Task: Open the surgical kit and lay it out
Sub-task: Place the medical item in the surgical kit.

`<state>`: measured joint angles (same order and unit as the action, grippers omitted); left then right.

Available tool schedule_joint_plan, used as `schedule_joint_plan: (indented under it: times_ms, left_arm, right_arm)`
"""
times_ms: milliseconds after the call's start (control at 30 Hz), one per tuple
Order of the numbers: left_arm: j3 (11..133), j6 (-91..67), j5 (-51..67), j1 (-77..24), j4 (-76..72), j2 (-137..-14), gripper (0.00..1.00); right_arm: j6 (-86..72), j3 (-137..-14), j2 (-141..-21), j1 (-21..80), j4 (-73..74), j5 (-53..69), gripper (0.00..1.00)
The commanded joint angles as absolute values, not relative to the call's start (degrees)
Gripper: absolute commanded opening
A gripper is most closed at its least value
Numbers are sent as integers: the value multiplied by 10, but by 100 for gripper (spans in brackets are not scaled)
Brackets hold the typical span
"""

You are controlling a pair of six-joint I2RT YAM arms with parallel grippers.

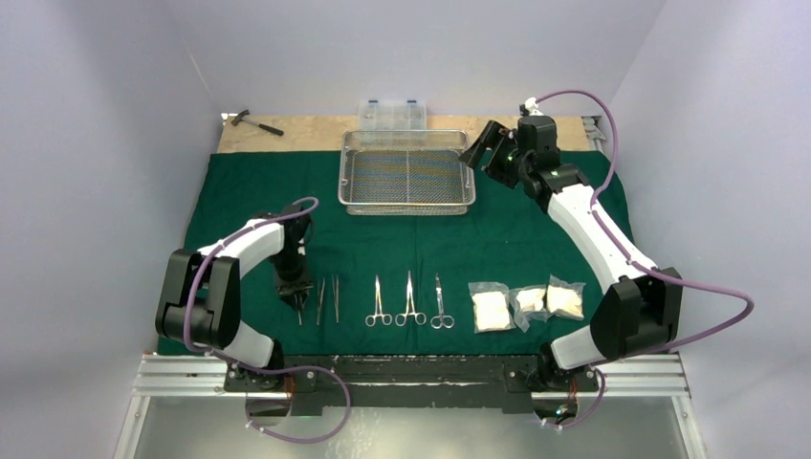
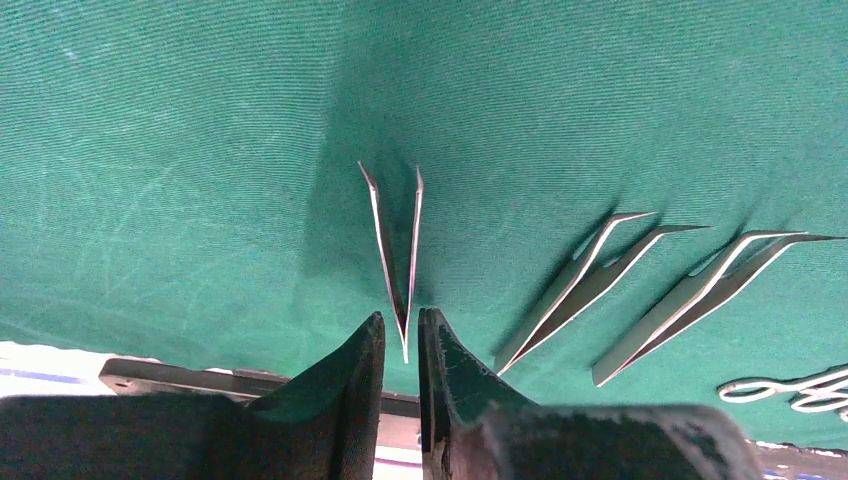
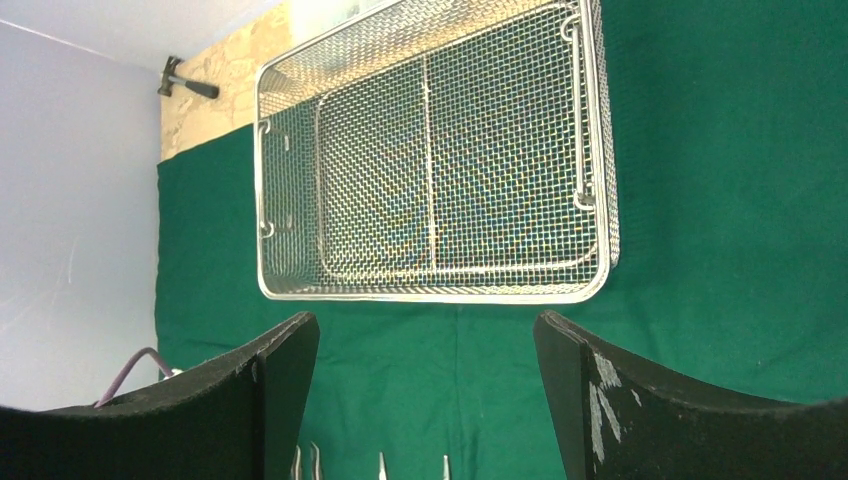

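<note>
The dark green cloth wrap point(image 1: 239, 191) lies spread over the table, and the steel wire-mesh tray point(image 1: 408, 207) stands on it at the back. Along the near edge lie three tweezers point(image 1: 321, 298), three scissors-like instruments point(image 1: 411, 301) and three gauze packets point(image 1: 528, 304). My left gripper point(image 1: 295, 298) points down at the leftmost tweezers point(image 2: 379, 235). Its jaws stand slightly apart round the joined end, with a thin gap on each side, and the tweezers rest on the cloth. My right gripper point(image 3: 427, 335) hangs wide open with nothing in it, above the cloth beside the tray point(image 3: 430, 296).
A clear plastic compartment box point(image 1: 392, 113) and a small hammer point(image 1: 253, 121) sit on the wooden board behind the cloth. Two more tweezers point(image 2: 580, 280) lie just right of the left gripper point(image 2: 402, 325). The metal rail runs along the near table edge.
</note>
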<state>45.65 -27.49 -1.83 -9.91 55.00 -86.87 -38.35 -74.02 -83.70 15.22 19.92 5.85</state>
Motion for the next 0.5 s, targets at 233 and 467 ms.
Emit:
schedule_joint_plan:
  times_ms: [233,467]
  left_arm:
    - [514,-280,-38,-103,586,-845,36]
    - [684,-285,-70,-104,650,-793,58]
  right_arm:
    - [-379,-753,-826,142,195,82,82]
    - [-394,-756,-800,142,227,66,83]
